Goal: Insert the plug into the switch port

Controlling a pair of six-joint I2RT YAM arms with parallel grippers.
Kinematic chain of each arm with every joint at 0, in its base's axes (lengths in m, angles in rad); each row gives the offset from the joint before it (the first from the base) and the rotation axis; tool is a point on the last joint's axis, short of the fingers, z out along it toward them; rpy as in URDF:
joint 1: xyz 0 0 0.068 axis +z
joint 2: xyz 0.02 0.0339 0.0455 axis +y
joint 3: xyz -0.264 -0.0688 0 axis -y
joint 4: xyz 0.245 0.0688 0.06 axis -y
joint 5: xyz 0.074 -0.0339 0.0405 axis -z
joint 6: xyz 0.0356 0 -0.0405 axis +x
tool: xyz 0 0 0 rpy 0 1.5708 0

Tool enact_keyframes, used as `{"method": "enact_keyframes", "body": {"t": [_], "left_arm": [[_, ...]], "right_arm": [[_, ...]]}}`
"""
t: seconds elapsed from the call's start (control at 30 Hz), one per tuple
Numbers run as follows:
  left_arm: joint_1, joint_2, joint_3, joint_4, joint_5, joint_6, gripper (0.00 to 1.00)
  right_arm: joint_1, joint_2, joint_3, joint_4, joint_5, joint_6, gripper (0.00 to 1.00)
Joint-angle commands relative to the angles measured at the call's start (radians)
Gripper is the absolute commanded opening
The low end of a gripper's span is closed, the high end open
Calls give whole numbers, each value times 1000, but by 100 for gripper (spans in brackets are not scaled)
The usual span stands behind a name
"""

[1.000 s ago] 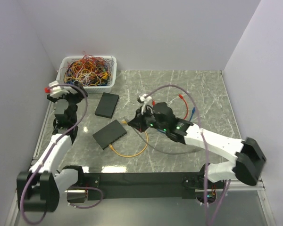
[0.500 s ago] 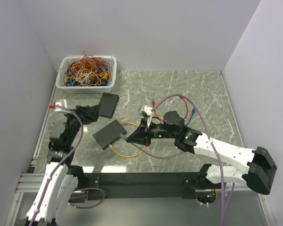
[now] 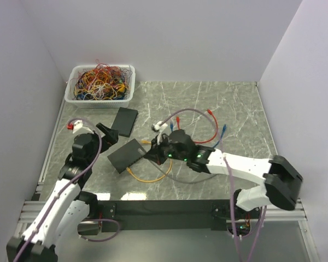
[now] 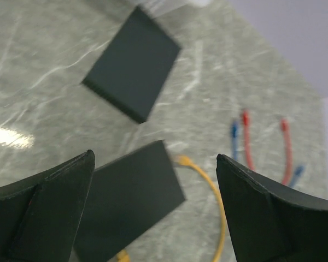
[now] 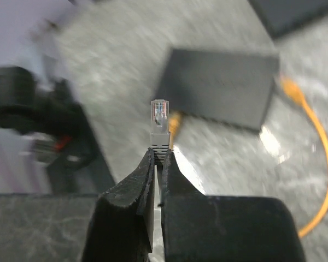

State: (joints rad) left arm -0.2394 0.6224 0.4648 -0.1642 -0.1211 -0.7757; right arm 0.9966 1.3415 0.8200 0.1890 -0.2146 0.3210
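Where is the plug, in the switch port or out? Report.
Out. The right gripper pinches the plug, its tip bare, short of the switch.

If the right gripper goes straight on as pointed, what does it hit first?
Probably the nearer black switch, with the held plug leading ahead of the right gripper. Depth is unclear; it may pass over it.

A white bin heaped with tangled coloured wires sits at the far left corner of a grey marbled desk, between pale walls. Just in front of the bin, a flat black box lies at an angle. A red cable and a blue cable curl mid-desk, while an orange cable loops near the front edge.
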Motion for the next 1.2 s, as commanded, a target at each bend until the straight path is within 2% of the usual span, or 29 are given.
{"method": "enact_keyframes", "body": {"t": [0.0, 0.07, 0.33, 0.47, 0.73, 1.17], "left_arm": [[0, 101, 12, 40, -100, -11, 99], [2, 176, 9, 105, -94, 18, 99], [72, 442, 3, 359, 173, 115, 99], [92, 542, -8, 436, 244, 124, 99], [95, 665, -12, 508, 339, 125, 99], [94, 700, -26, 539, 368, 82, 99]], "right_arm": [[62, 94, 77, -118, 213, -2, 0], [85, 151, 88, -138, 213, 16, 0], [114, 324, 148, -138, 245, 50, 0], [114, 393, 205, -163, 261, 41, 0], [114, 489, 309, -215, 293, 36, 0], [135, 501, 291, -226, 290, 55, 0]]}}
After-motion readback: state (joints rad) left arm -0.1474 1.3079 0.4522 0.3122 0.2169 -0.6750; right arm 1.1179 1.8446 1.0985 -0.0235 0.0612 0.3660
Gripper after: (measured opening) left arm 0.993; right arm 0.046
